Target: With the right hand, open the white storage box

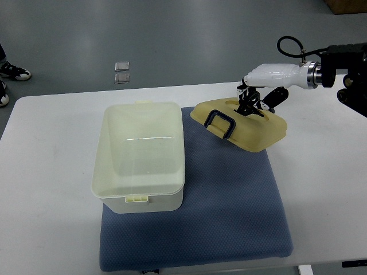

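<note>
- The white storage box (140,157) sits open on the left part of a blue-grey mat (229,212), spilling a bit over the mat's left edge onto the white table (46,172).
- Nothing lies inside the box; a small latch tab shows on its near rim.
- Its cream lid (243,127), with a dark handle (221,123) on its near edge, lies tilted at the mat's far right corner, just right of the box and clear of it.
- The right hand (252,103) reaches in from the right edge, its dark fingers down on the lid's far side; whether they actually grip it, I can't tell.
- Beyond the table, shoes (8,77) of a person stand on the grey floor.
</note>
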Available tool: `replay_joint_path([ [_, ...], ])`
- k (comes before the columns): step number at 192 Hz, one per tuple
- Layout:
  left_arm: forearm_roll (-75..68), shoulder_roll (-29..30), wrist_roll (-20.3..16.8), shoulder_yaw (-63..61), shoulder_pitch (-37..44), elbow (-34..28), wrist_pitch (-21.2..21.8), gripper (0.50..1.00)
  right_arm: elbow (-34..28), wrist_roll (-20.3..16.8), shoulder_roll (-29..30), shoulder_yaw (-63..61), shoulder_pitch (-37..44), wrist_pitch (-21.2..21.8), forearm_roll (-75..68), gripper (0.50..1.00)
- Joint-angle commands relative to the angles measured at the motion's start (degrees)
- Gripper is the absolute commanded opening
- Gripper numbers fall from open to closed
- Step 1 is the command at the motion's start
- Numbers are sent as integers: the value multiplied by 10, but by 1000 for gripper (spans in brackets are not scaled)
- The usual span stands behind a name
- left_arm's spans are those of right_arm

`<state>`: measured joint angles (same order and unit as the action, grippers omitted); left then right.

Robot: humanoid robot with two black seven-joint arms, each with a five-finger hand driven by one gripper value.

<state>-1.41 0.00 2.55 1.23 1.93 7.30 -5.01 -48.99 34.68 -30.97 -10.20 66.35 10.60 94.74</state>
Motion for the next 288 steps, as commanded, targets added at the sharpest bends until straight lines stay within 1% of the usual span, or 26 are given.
replay_joint_path([
  [1, 0, 0, 0, 0, 0, 0, 0, 1000, 8, -1, 10, 1, -7, -4, 0, 500],
  [32, 0, 0, 0, 0, 0, 0, 0, 1000, 8, -1, 23, 1, -9, -4, 0, 500],
  [37, 0, 0, 0, 0, 0, 0, 0, 1000, 8, -2, 23, 1, -11, -4, 0, 547],
  [52, 0, 0, 0, 0, 0, 0, 0, 1000, 8, -1, 26, -1, -16, -7, -1, 621],
  [53, 0, 0, 0, 0, 0, 0, 0, 1000, 8, -1, 27, -1, -16, -8, -1, 639],
  [54, 0, 0, 0, 0, 0, 0, 0, 1000, 8, -1, 27, -1, -16, -8, -1, 639],
  [55, 0, 0, 0, 0, 0, 0, 0, 1000, 8, -2, 28, -1, -17, -8, -1, 664],
  [56, 0, 0, 0, 0, 0, 0, 0, 1000, 8, -2, 28, -1, -17, -8, -1, 664],
  [57, 0, 0, 0, 0, 0, 0, 0, 1000, 8, -2, 30, -1, -17, -10, -1, 688],
  [58, 0, 0, 0, 0, 0, 0, 0, 1000, 8, -2, 30, -1, -17, -10, -1, 688],
  [59, 0, 0, 0, 0, 0, 0, 0, 1000, 8, -2, 32, -1, -18, -11, -1, 713],
  [60, 0, 0, 0, 0, 0, 0, 0, 1000, 8, -2, 32, -1, -18, -11, -1, 713],
  [61, 0, 0, 0, 0, 0, 0, 0, 1000, 8, -2, 34, -1, -18, -14, -2, 737],
  [65, 0, 0, 0, 0, 0, 0, 0, 1000, 8, -2, 37, -1, -20, -16, -2, 768],
  [83, 0, 0, 0, 0, 0, 0, 0, 1000, 8, -2, 44, 0, -27, -22, -2, 795],
  [92, 0, 0, 0, 0, 0, 0, 0, 1000, 8, -3, 47, 0, -32, -22, -2, 825],
  [104, 0, 0, 0, 0, 0, 0, 0, 1000, 8, -3, 49, 0, -36, -22, -2, 834],
  [111, 0, 0, 0, 0, 0, 0, 0, 1000, 7, -3, 50, -1, -38, -19, -3, 862],
  [126, 0, 0, 0, 0, 0, 0, 0, 1000, 7, -3, 56, 0, -39, -15, -3, 874],
  [129, 0, 0, 0, 0, 0, 0, 0, 1000, 7, -3, 57, 0, -39, -15, -3, 901],
  [134, 0, 0, 0, 0, 0, 0, 0, 1000, 7, -3, 57, 0, -39, -15, -3, 911],
  [172, 0, 0, 0, 0, 0, 0, 0, 1000, 3, -2, 54, -10, -25, -11, -17, 921],
  [197, 0, 0, 0, 0, 0, 0, 0, 1000, 4, -6, 46, -15, -5, 32, -81, 924],
  [210, 0, 0, 0, 0, 0, 0, 0, 1000, 5, -19, 45, -23, -3, 56, -145, 926],
  [248, 0, 0, 0, 0, 0, 0, 0, 1000, 28, -102, 51, -67, -10, 153, -381, 926],
  [288, 0, 0, 0, 0, 0, 0, 0, 1000, 88, -204, 79, -93, -42, 160, -676, 926],
])
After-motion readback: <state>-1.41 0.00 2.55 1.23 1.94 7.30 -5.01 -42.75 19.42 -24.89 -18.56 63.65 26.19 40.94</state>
